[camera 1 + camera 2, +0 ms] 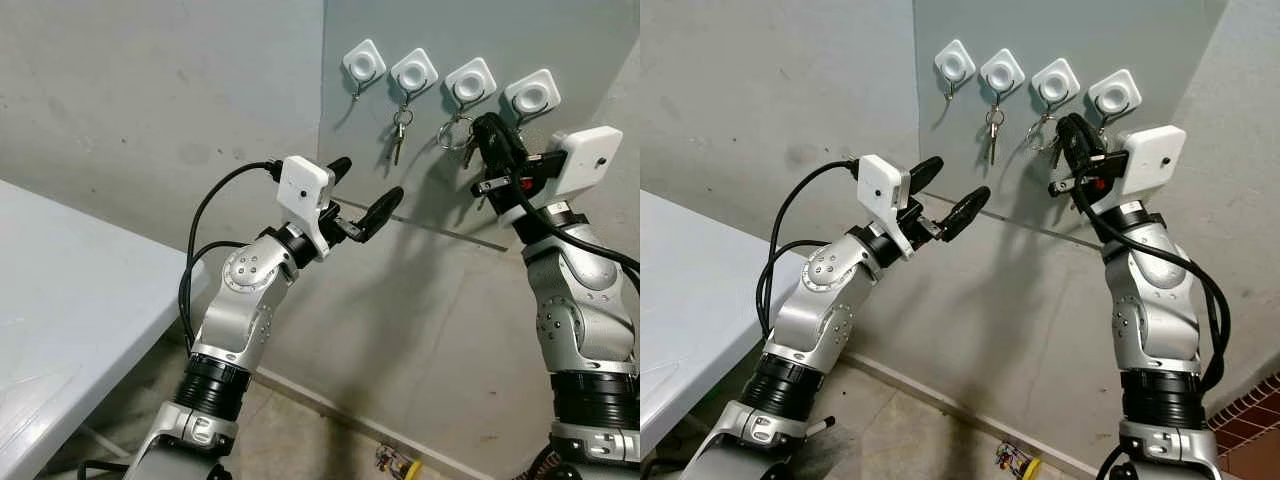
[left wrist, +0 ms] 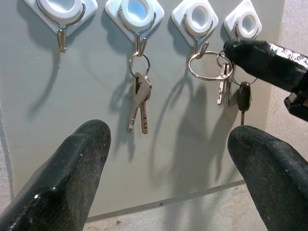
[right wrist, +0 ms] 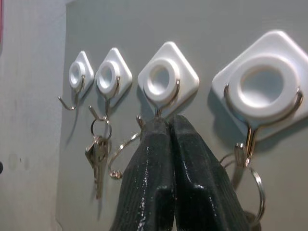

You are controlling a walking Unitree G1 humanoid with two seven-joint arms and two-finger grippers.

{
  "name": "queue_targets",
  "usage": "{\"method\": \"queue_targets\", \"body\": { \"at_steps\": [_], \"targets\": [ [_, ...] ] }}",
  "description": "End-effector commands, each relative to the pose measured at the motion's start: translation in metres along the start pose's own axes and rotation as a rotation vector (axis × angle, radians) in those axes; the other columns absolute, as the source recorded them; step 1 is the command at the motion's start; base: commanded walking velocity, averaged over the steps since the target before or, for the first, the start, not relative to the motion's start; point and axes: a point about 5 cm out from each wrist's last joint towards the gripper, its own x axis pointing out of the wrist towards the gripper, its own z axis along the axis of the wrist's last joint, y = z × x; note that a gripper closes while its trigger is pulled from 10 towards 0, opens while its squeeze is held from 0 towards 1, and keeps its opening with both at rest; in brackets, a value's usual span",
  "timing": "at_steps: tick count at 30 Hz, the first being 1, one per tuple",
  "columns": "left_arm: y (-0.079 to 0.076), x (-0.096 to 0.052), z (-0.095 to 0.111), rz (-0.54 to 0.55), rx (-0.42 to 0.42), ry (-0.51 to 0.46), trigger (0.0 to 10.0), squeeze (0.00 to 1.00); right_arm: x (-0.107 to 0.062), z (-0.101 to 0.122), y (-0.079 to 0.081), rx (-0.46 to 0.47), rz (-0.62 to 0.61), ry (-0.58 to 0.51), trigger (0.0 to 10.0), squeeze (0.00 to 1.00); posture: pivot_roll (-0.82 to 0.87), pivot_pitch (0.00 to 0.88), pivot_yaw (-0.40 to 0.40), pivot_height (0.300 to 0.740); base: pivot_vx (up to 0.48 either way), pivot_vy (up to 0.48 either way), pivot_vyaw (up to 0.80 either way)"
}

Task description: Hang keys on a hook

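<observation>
Four white hooks sit in a row on a grey panel (image 1: 430, 225). A pair of keys (image 2: 139, 101) hangs from the second hook (image 1: 413, 72). A key ring (image 2: 210, 66) with small keys (image 2: 224, 89) lies across the tip of the third hook (image 1: 470, 82). My right gripper (image 1: 487, 128) is shut on that ring, raised just below the hook. Whether the ring rests on the hook is unclear. The fourth hook (image 1: 531, 96) carries a ring with a black key (image 2: 244, 98). The first hook (image 1: 363, 65) is bare. My left gripper (image 1: 366, 185) stands open, apart from the panel and pointing at it.
A white table (image 1: 60, 300) stands at the left beside my left arm. On the floor below the panel lies a small yellow object (image 1: 397, 462). Red brick tiling (image 1: 1252, 440) shows at the lower right. The concrete wall runs behind everything.
</observation>
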Motion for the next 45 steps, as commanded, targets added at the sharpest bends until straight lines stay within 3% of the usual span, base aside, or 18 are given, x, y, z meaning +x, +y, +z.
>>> {"method": "queue_targets", "body": {
  "at_steps": [1,11,18,30,33,36,41,43,45],
  "targets": [
    [0.002,0.001,0.006,0.000,0.009,-0.015,10.0,0.00,0.000,0.005,0.004,0.013,0.028,-0.012,10.0,1.00,-0.06,0.000,-0.015,0.740,0.000,0.000,0.00],
    [0.003,0.000,0.006,0.013,0.014,-0.016,10.0,0.00,-0.004,-0.001,0.009,0.028,0.048,0.006,10.0,1.00,-0.06,0.000,-0.020,0.740,0.000,0.000,0.00],
    [0.006,-0.004,-0.001,0.035,0.023,0.002,10.0,0.00,-0.017,-0.013,0.017,0.045,0.062,0.043,10.0,1.00,-0.06,0.000,-0.020,0.740,0.000,0.000,0.00],
    [0.012,-0.027,-0.047,0.129,0.006,0.145,10.0,0.00,-0.051,-0.059,0.032,0.079,0.033,0.198,10.0,1.00,-0.06,0.000,-0.007,0.740,0.000,0.000,0.00],
    [0.013,-0.040,-0.072,0.170,-0.001,0.233,10.0,0.00,-0.068,-0.085,0.038,0.120,-0.005,0.272,10.0,1.00,-0.06,0.000,-0.002,0.740,0.000,0.000,0.00],
    [0.013,-0.045,-0.084,0.188,-0.011,0.270,10.0,0.00,-0.078,-0.101,0.041,0.131,-0.032,0.324,10.0,1.00,-0.06,0.000,-0.002,0.740,0.000,0.000,0.00],
    [0.016,-0.068,-0.118,0.285,-0.148,0.372,10.0,0.00,-0.114,-0.144,0.046,0.164,-0.131,0.497,10.0,1.00,-0.07,0.000,0.006,0.740,0.000,0.000,0.00],
    [0.015,-0.087,-0.138,0.331,-0.075,0.468,10.0,0.00,-0.139,-0.166,0.050,0.185,-0.181,0.602,10.0,1.00,-0.07,0.000,0.011,0.740,0.000,0.000,0.00],
    [0.014,-0.095,-0.146,0.346,-0.053,0.512,10.0,0.00,-0.149,-0.173,0.051,0.193,-0.200,0.640,10.0,1.00,-0.07,0.000,0.011,0.740,0.000,0.000,0.00]
  ]
}}
